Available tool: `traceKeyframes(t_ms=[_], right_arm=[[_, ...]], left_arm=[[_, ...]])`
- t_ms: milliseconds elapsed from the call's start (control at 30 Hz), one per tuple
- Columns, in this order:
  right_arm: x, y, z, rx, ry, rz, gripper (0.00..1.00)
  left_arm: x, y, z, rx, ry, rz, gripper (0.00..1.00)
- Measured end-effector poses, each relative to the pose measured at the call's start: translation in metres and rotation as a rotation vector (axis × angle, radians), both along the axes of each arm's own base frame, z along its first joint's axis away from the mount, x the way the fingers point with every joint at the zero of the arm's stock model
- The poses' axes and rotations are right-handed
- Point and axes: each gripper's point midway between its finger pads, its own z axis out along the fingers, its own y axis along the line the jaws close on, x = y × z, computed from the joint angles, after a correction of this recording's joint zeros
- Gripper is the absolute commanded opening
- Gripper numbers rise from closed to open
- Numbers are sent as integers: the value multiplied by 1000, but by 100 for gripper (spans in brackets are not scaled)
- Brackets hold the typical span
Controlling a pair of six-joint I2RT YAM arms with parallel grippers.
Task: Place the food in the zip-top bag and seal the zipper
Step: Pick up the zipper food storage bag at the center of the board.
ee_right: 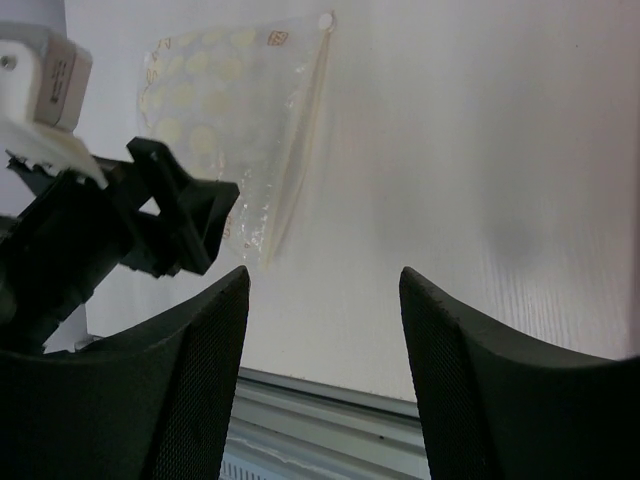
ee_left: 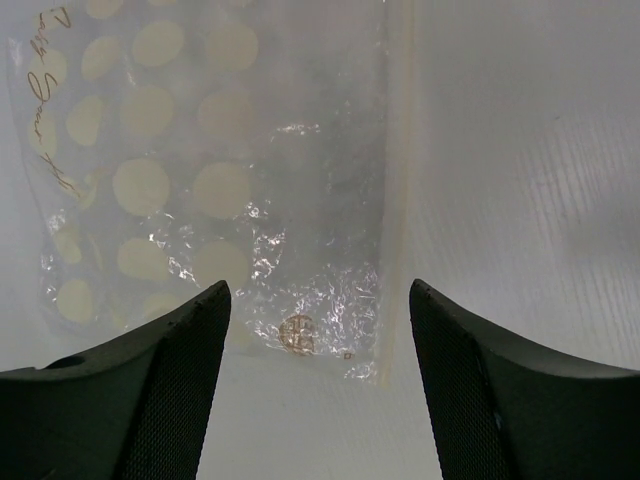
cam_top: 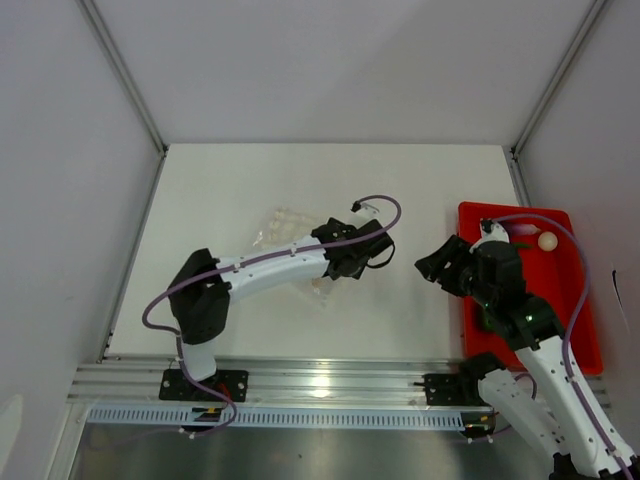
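The zip-top bag [cam_top: 283, 225] lies flat on the white table, clear and crinkly with pale yellow dots, and is partly under my left arm. It fills the upper left of the left wrist view [ee_left: 200, 180]. The zipper strip [ee_left: 396, 200] runs along its right edge and also shows in the right wrist view [ee_right: 300, 130]. My left gripper [ee_left: 315, 300] is open and empty, just above the bag's near corner [cam_top: 340, 265]. My right gripper [cam_top: 432, 265] is open and empty [ee_right: 322, 275], between the bag and the tray. A whitish ball [cam_top: 547, 240] lies in the tray. The green and purple pieces are partly hidden.
The red tray [cam_top: 580, 330] sits at the table's right edge, partly under my right arm. A metal rail [cam_top: 320, 380] runs along the near edge. White walls close in the table at left, back and right. A small round brownish mark [ee_left: 298, 333] shows in the bag's corner.
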Motion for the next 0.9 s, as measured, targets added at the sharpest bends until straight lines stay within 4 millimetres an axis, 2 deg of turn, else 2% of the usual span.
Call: traceKeyframes(t_ms=[233,367,600,800,900], right_arm=[[-21,-11,-3,-12,19,-10,63],[-29,-13,-4,-14,24,-10,64],[-34,-16,-5,-15,26,-10,63],[-36,-16,-2,-10,13,-10,63],[-37,-16,-2,-9,12,-10,63]], left_arm=[[19,-25,-17,70,-42,-17,74],[23,-32,-31,117,-55,-20,74],[25,-27,-64,218,-46,-16,74],[30,-18,-79,302,-70,-5,65],[32,-14,-87,341,-81,1,64]])
